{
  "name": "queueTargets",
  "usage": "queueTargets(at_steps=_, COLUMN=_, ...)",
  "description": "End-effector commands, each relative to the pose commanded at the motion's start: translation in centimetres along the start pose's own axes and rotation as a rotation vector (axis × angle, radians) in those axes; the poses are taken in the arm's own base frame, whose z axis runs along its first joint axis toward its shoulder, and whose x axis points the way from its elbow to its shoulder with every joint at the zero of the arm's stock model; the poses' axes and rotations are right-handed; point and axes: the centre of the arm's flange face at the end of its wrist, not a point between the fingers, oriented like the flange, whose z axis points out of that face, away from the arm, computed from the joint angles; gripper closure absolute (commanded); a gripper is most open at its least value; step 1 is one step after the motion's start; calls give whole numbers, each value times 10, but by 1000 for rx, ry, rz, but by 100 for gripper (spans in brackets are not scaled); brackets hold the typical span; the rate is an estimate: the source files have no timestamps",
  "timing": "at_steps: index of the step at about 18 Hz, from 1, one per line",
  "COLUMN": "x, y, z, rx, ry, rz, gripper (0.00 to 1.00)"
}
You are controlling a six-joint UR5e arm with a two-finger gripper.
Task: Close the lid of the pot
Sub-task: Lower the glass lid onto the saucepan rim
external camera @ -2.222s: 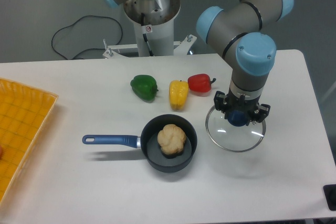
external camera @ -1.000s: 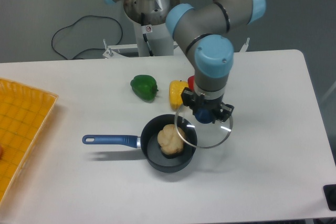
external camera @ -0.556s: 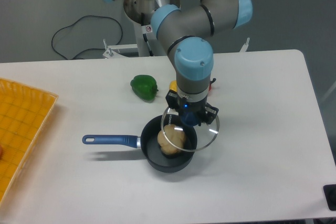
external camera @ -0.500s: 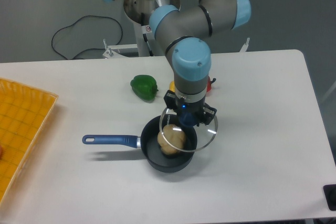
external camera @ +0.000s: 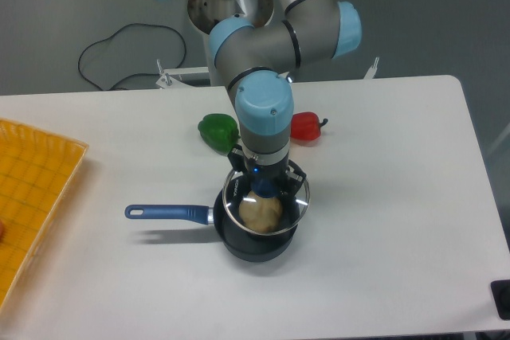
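Single fixed view of the placement step. The gripper (external camera: pixel 264 188) hangs straight down from the arm (external camera: pixel 263 109) and pinches the blue knob of the pot lid (external camera: pixel 296 205), its fingers pressed against the knob from both sides; the knob itself is mostly hidden by the fingers. The glass lid, edged with a thin metal rim, sits above the pot (external camera: pixel 256 240), a small dark saucepan whose long blue handle (external camera: pixel 167 212) points to the left across the white table (external camera: pixel 398 220). The lid rim still appears slightly to the right of the pot rim; whether they touch cannot be told from this angle. A pale, lumpy food item (external camera: pixel 261 214) is visible through the glass inside the pot. Behind the arm lie a green bell pepper (external camera: pixel 213 130) and a red bell pepper (external camera: pixel 307 127); a yellow tray (external camera: pixel 32 189) occupies the left table edge. The task is judged to be near completion: the next move calls for a small shift to the left and a short descent until the rim seats evenly on the pot, then release of the knob and a straight upward retreat.
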Motion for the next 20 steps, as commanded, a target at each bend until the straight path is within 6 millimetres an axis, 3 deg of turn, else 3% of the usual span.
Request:
queueTargets(at_steps=9, x=11, y=-6, z=7, rx=20, ry=-18, rz=-2, gripper=58)
queueTargets(at_steps=20, x=10, y=-10, z=16, rx=11, ry=-11, rz=-11, gripper=58)
